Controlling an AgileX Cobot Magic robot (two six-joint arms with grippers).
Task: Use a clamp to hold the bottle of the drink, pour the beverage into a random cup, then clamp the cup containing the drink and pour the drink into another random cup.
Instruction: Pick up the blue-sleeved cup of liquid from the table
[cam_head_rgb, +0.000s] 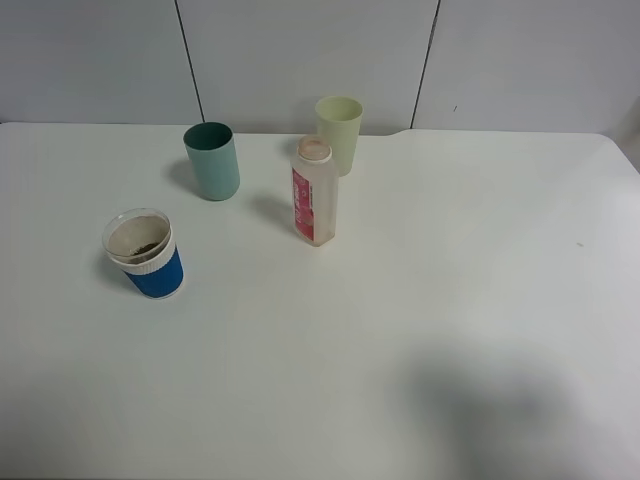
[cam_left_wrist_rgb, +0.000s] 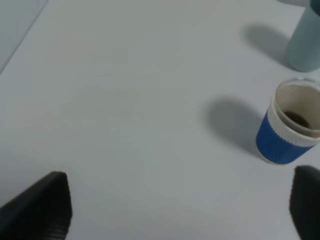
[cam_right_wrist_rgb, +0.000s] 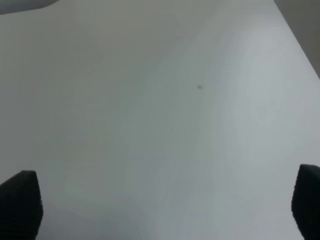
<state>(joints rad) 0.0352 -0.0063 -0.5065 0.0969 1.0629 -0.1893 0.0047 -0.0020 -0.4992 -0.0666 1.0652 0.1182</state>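
Note:
The whitish bottle (cam_head_rgb: 315, 191) with a pink-red label stands upright mid-table. The blue-sleeved clear cup (cam_head_rgb: 146, 254) stands at the left with a little dark brown liquid (cam_head_rgb: 145, 246) in it. It also shows in the left wrist view (cam_left_wrist_rgb: 289, 129), with the liquid (cam_left_wrist_rgb: 296, 118) at its bottom. My left gripper (cam_left_wrist_rgb: 182, 210) is open and empty over bare table, short of that cup. My right gripper (cam_right_wrist_rgb: 165, 210) is open and empty over bare table. Neither gripper shows in the exterior view.
A teal cup (cam_head_rgb: 212, 160) stands behind the blue-sleeved cup, and its edge shows in the left wrist view (cam_left_wrist_rgb: 305, 42). A pale green cup (cam_head_rgb: 339, 133) stands just behind the bottle. The white table (cam_head_rgb: 450, 300) ends at a grey wall. A small dark speck (cam_right_wrist_rgb: 199, 87) marks the table's right side.

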